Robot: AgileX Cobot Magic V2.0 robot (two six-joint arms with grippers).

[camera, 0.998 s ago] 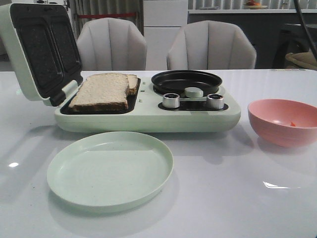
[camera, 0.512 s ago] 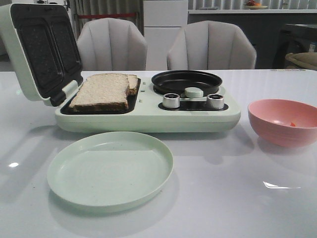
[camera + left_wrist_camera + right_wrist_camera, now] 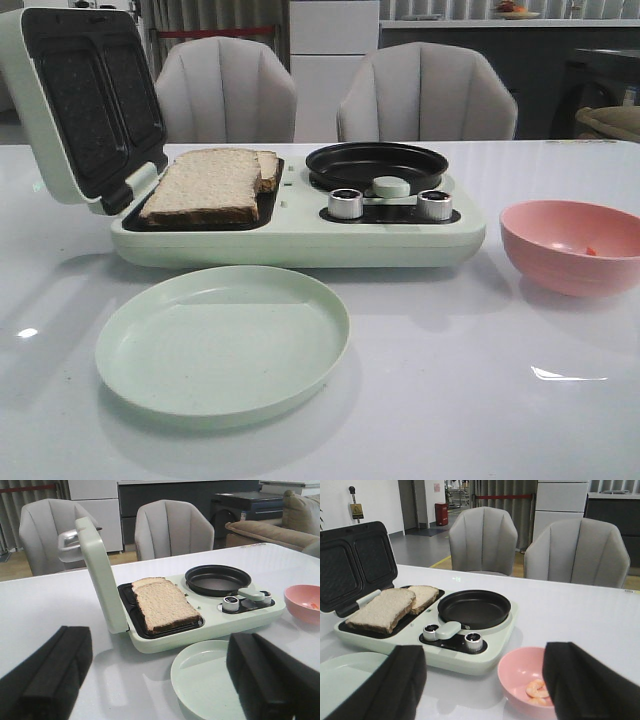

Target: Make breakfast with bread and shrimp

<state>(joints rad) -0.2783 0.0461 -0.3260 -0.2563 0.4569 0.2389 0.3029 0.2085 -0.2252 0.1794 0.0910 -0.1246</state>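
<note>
Front view: almost nothing has changed. A second ago a dark sliver of arm or cable crossed the top right corner; it is gone now, and no arm shows in this view. The bread [image 3: 205, 183] lies where it lay, two slices overlapping on the lower grill of the maker [image 3: 300, 240], with the lid [image 3: 80, 100] standing open to the left of them. The pan [image 3: 375, 163] is bare, and so is the plate [image 3: 222, 340] in front of the maker. In the bowl [image 3: 570, 245] at the right only an orange speck of shrimp [image 3: 591, 250] clears the rim.

Left wrist view: the left gripper [image 3: 157, 680] hangs above the table with its fingers [image 3: 50, 675] wide apart and nothing between them. It is well apart from the bread, which it faces over the near edge of the plate.

Right wrist view: the right gripper [image 3: 485, 690] is likewise spread and empty, poised near the bowl. The shrimp [image 3: 537, 690] lie curled at its bottom, untouched.

Judgement: the task looks to be at its very start. Both arms seem drawn back to a ready pose. Nothing has been cooked or plated, and either the shrimp or the bread could be taken first.
</note>
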